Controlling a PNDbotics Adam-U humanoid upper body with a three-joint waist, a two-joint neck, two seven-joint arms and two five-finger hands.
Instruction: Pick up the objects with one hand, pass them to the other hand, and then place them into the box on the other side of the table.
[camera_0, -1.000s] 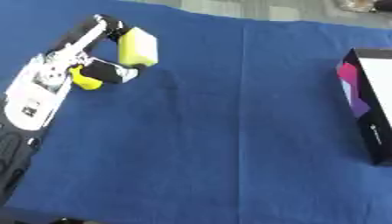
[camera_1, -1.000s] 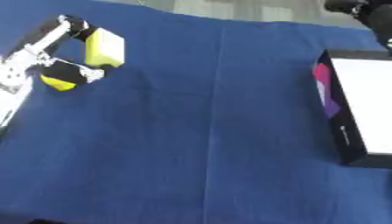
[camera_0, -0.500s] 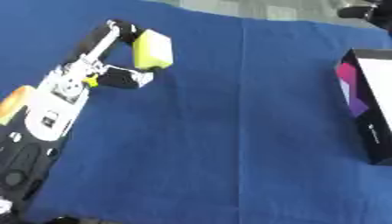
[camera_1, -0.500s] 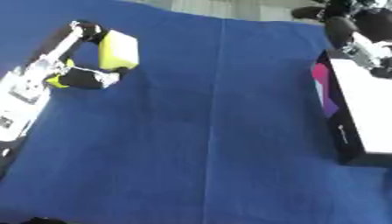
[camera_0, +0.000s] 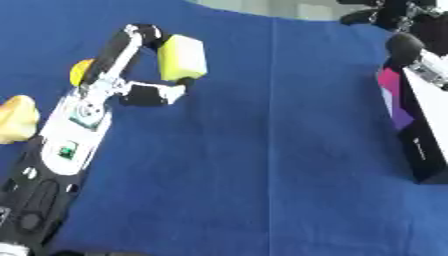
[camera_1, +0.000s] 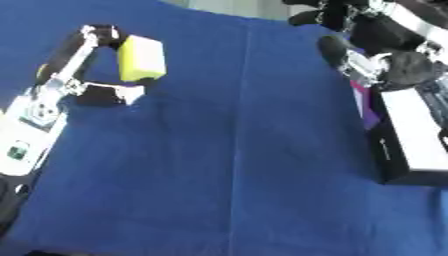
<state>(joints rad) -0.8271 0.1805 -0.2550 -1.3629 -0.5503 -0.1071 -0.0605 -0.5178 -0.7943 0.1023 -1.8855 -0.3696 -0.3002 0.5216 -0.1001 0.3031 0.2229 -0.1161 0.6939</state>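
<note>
Box (camera_1: 411, 135): the target container, black-walled with a white top face and a pink-purple side, standing at the right edge of the blue tablecloth (camera_0: 262, 165); nothing can be seen inside it. My right hand (camera_1: 367, 45) hangs just above the box's far end, reaching in from the upper right; its fingers are open. My left hand (camera_0: 131, 75) is well across the table from the box, on the far left, with fingers and thumb closed around a yellow block (camera_0: 182, 57); whether the block is clear of the cloth I cannot tell. Two smaller yellowish objects lie farther still from the box: a round one (camera_0: 80, 71) partly hidden behind my left hand, and a pale one (camera_0: 17, 119) at the left border. Progress, as I judge it: pick-up of the block achieved; hand-over to my right hand and placement in the box remain, as do the two small objects.
</note>
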